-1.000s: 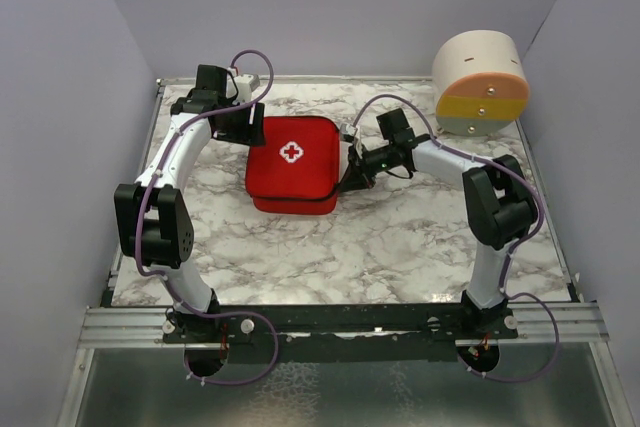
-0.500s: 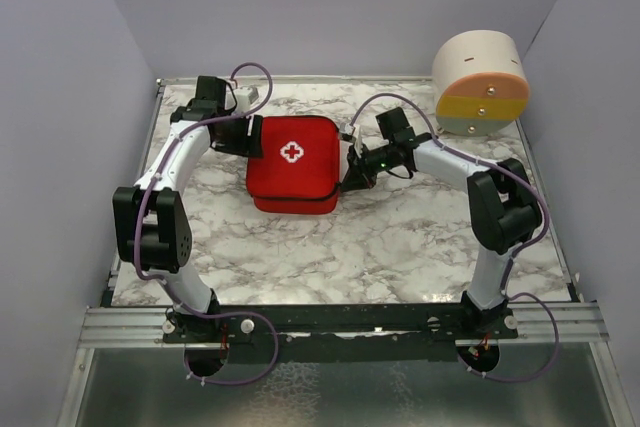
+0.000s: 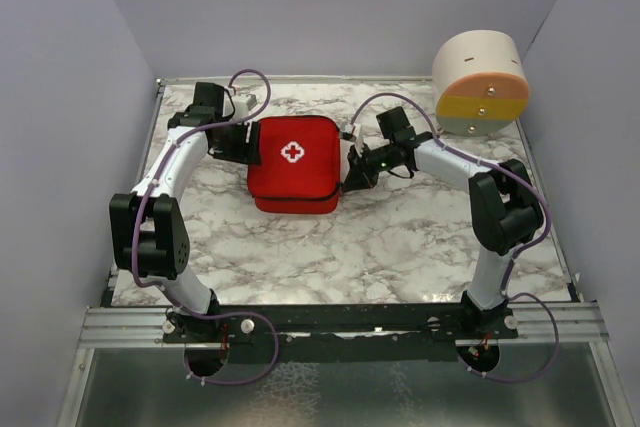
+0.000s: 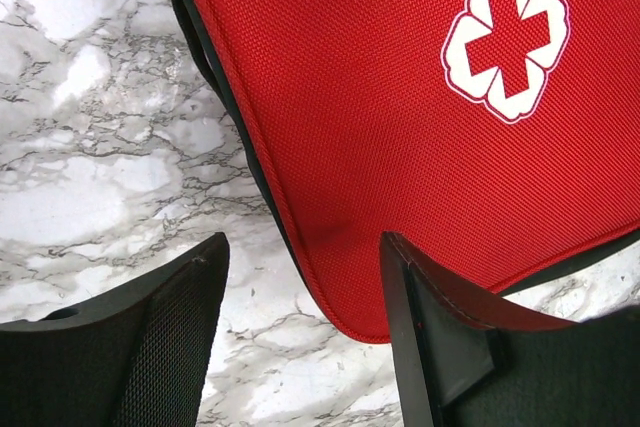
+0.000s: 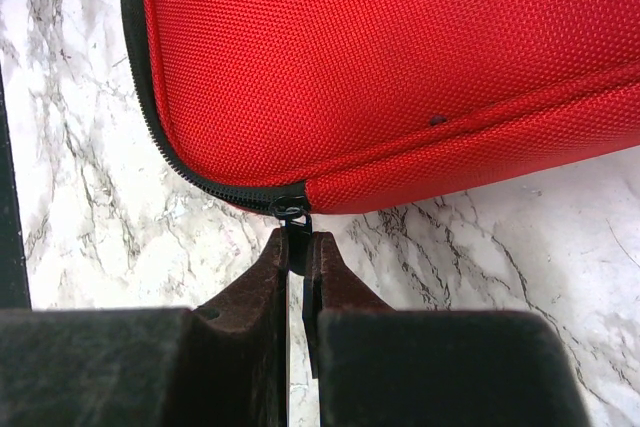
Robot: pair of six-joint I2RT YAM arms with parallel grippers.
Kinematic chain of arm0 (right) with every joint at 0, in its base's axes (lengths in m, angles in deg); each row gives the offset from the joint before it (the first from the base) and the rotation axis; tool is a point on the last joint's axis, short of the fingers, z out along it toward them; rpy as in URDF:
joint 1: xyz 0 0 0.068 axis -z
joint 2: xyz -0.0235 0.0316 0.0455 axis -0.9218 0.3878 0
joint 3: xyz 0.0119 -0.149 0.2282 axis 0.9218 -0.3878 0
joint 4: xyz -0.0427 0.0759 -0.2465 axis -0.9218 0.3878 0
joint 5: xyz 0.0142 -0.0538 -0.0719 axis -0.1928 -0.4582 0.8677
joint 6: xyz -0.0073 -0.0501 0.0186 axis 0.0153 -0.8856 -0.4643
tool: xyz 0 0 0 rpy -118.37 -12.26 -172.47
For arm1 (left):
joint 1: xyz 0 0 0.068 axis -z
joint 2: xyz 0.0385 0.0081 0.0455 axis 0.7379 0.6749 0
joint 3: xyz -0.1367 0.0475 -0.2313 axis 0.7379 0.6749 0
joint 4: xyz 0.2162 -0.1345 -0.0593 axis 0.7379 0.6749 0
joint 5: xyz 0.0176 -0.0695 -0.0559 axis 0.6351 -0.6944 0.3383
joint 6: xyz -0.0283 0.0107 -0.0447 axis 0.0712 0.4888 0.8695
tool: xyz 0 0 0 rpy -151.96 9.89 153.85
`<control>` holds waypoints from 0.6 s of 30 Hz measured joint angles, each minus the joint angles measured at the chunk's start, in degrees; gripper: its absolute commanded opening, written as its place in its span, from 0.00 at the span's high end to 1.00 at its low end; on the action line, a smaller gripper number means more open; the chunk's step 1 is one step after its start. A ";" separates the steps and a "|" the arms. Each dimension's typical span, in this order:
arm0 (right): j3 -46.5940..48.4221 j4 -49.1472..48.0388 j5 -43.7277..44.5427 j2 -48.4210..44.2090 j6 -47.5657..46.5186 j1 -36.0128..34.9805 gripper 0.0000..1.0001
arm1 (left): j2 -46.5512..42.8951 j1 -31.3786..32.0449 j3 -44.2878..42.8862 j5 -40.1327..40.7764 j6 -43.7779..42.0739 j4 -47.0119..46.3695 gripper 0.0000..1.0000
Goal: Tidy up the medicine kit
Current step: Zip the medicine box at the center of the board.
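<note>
The medicine kit (image 3: 292,163) is a red zippered fabric case with a white cross, lying shut on the marble table (image 3: 380,237). My right gripper (image 5: 298,243) is shut on the kit's black zipper pull (image 5: 298,237) at the corner of the red case (image 5: 380,57); in the top view it sits at the kit's right edge (image 3: 350,173). My left gripper (image 4: 300,277) stands open over the kit's left corner (image 4: 400,117), one finger over the marble, the other over the red lid. In the top view it hovers at the kit's left side (image 3: 243,144).
A round cream, orange, yellow and grey drawer container (image 3: 480,83) stands at the back right corner. Purple walls close in the table on three sides. Bare marble lies in front of the kit.
My left gripper has slid nearer along the kit's left side, coming lower. The right gripper and the kit have stayed put.
</note>
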 measured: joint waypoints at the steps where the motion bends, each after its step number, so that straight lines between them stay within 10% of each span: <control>1: 0.02 0.09 0.04 0.00 0.00 0.00 0.99 | 0.00 0.00 0.07 -0.11 0.13 0.07 0.38; 18: 0.52 1.27 1.16 -0.31 0.20 -0.33 0.99 | 1.33 0.00 1.57 -2.93 1.25 0.26 0.46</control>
